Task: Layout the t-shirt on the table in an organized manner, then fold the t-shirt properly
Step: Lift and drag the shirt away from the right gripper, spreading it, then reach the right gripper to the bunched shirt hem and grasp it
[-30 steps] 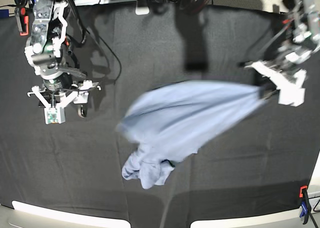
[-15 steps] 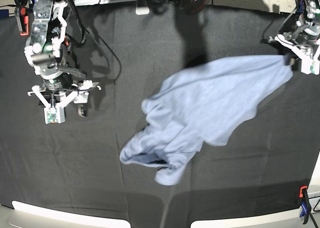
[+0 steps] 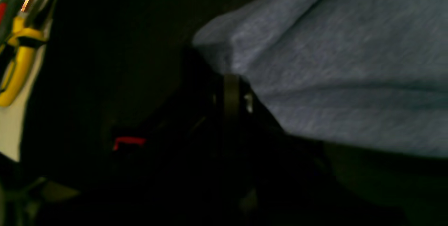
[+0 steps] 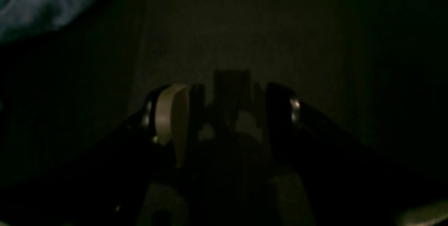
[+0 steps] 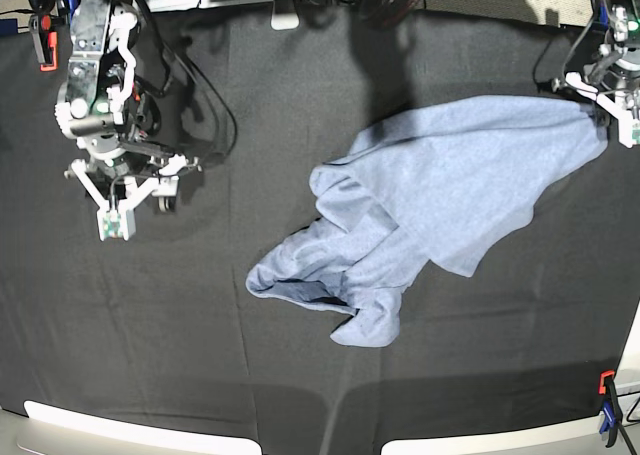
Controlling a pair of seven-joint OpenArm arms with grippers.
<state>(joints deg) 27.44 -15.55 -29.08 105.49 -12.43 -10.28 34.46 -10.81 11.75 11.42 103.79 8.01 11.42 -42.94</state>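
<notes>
Base view: evenly bright overhead light; soft arm shadows fall on the table (image 5: 200, 305); edges bow with wide-angle distortion; detail is sharp. Left wrist view: dim and blurred; the t-shirt (image 3: 343, 65), a yellow-handled tool and the pale table edge are lit. Right wrist view: very dark, grainy; outlines are barely readable.

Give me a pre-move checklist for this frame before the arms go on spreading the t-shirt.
1. Left gripper shut on a t-shirt corner: ok.
2. Right gripper open and empty: ok.
3. T-shirt laid flat: not ok, bunched and folded over toward the front.
4. T-shirt fully on the table: not ok, left gripper holds a corner up.
5. Right gripper clear of the fabric: ok, well apart.
6. Which side faces up: cannot tell, no lettering visible.
</notes>
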